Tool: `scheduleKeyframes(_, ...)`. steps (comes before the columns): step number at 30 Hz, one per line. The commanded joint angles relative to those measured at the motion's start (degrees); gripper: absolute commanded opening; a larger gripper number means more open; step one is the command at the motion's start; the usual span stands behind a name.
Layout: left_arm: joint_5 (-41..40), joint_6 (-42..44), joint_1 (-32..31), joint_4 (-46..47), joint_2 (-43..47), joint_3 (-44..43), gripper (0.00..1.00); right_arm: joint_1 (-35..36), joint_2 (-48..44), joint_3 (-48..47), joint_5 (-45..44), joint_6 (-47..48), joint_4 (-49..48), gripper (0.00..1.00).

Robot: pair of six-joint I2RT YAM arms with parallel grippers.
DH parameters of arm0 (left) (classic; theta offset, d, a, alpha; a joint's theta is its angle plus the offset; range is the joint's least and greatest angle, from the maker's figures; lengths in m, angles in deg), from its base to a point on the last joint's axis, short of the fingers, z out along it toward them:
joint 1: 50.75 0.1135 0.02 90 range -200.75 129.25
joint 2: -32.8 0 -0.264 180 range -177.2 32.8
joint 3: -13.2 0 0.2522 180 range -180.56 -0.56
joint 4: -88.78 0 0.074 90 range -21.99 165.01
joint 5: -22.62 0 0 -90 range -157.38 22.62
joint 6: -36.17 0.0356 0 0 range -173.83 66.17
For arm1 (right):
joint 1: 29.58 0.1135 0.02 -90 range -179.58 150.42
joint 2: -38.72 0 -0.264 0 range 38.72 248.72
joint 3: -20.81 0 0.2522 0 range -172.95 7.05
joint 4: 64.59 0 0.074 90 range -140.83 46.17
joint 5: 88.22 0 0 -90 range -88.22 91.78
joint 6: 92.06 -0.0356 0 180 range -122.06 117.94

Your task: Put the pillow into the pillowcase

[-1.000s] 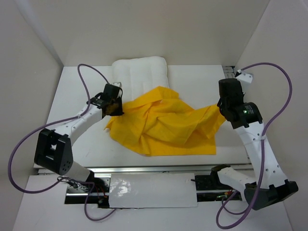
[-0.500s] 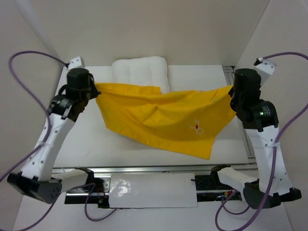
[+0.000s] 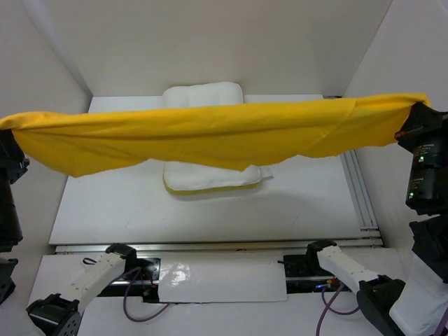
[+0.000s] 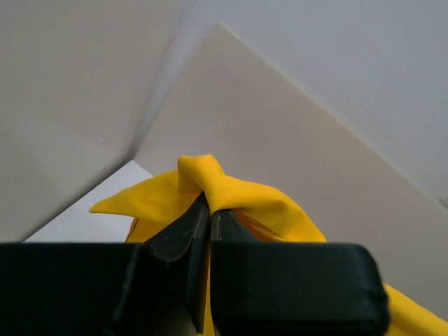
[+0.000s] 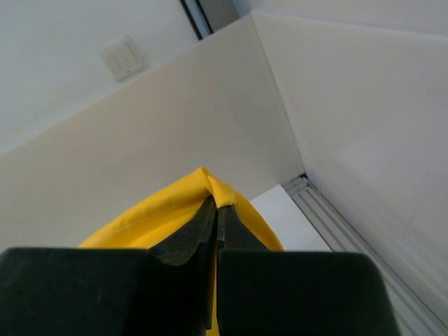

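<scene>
The white desk (image 3: 301, 189) is lying well below both end effectors, spanning the whole floor of the white-walled enclosure between them.

The bright yellow pillowcase (image 3: 210, 133) is stretching in a long band from the left end effector across to the right end effector, lifted clear of the desk. Its upper edge is running nearly taut between the two, while the lower edge is sagging in loose folds, deepest near the left end effector and again around the middle. No print is showing on the side facing the top camera.

The white quilted pillow (image 3: 210, 178) is lying flat on the desk, below and roughly midway between the two end effectors, a little nearer the left one. The hanging pillowcase is crossing in front of its middle, so only the far end and the near end with its thin yellowish edge are showing.

The left end effector (image 4: 208, 210) is pinching a bunched corner of the pillowcase, its jaws nearly together with the yellow fabric rising in a small knot-like tuft just above the tips.

The right end effector (image 5: 215, 210) is clamping the opposite corner, jaws pressed together on a thin fold of fabric that is peaking just above them.
</scene>
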Motion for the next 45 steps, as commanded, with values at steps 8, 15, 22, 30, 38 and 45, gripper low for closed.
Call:
scheduleKeyframes(8, -17.7, -19.5, -6.7, -18.3, 0.5, 16.9, 0.0, 1.2, 19.6, 15.1, 30.8, 4.7, -17.7, 0.0)
scheduleKeyframes(15, -24.4, -35.6, -6.7, -32.2, -8.7, 18.2, 0.03, 16.2, 44.8, 3.7, 19.0, 12.2, -21.3, 0.0)
scheduleKeyframes(22, -20.0, -27.7, 0.2, -17.5, -12.1, 26.8, 0.04, 22.1, 64.1, -9.1, 10.1, 13.4, -20.1, 0.0)
scheduleKeyframes(30, 18.2, -16.3, 28.7, 2.9, -27.2, 39.5, 0.0, 15.9, 60.4, -3.6, 17.2, 8.4, -21.4, 0.0)
scheduleKeyframes(38, 28.5, -20.3, 52.2, 0.8, -31.8, 37.0, 0.0, 15.2, 53.9, -1.0, 16.6, 8.4, -22.0, 0.0)
scheduleKeyframes(45, 28.9, -21.5, 59.6, 0.3, -28.1, 32.9, 0.0, 16.9, 52.8, -3.0, 16.0, 9.1, -21.5, 0.0)
